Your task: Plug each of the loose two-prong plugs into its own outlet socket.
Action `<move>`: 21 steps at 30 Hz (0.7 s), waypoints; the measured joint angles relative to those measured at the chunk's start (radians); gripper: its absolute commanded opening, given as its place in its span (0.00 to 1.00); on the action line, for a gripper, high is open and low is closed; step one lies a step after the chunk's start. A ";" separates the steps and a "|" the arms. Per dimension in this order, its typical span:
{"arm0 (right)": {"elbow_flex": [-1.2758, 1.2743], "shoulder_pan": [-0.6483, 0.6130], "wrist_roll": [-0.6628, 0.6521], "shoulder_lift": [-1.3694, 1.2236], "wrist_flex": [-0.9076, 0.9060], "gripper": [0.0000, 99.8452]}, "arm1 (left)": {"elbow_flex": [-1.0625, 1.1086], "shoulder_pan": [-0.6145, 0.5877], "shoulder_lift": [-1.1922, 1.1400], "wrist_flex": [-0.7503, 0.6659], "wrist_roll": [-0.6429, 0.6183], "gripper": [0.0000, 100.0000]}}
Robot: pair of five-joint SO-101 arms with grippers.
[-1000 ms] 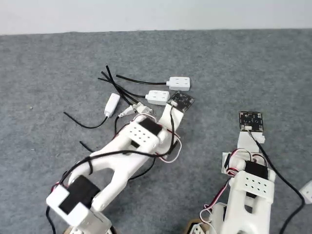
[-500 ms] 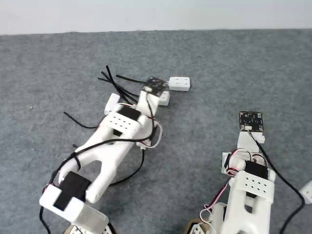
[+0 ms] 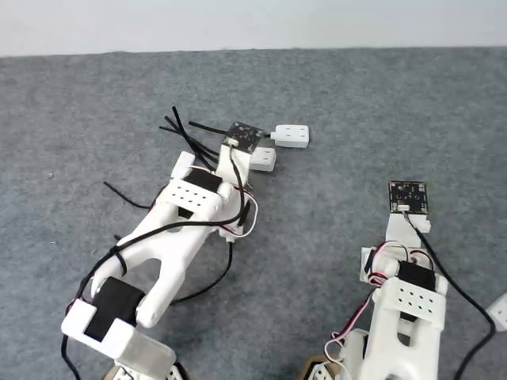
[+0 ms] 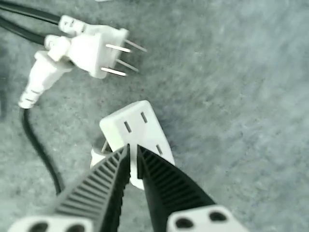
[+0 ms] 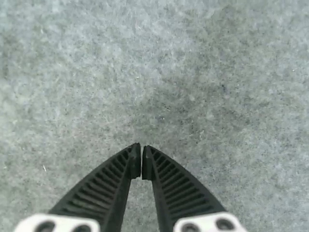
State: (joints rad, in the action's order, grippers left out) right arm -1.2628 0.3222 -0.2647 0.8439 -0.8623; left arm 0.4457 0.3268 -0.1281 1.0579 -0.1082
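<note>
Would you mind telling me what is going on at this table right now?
The left gripper hangs with jaws together just above a white socket on the grey mat. Two plugs lie beside it with their prongs bare, so nothing is plugged in there yet. A second socket lies a little apart. The right gripper is shut over bare mat, holding nothing.

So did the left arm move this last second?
Yes: in the high view its wrist went left and farther out, now level with the unmoved far white rectangular outlet socket.
</note>
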 measured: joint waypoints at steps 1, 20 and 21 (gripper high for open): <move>0.000 0.000 0.000 0.000 0.000 0.01 | 0.000 -0.012 0.000 0.000 0.002 0.02; -0.002 -0.028 0.000 0.000 0.000 0.01 | 0.035 -0.138 -0.034 0.026 0.192 0.02; -0.002 -0.028 0.000 0.000 0.000 0.01 | 0.037 -0.138 -0.023 0.026 0.192 0.02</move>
State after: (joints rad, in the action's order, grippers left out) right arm -1.2643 0.2946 -0.2647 0.8439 -0.8623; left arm 0.4826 0.1887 -0.1511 1.0840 0.0836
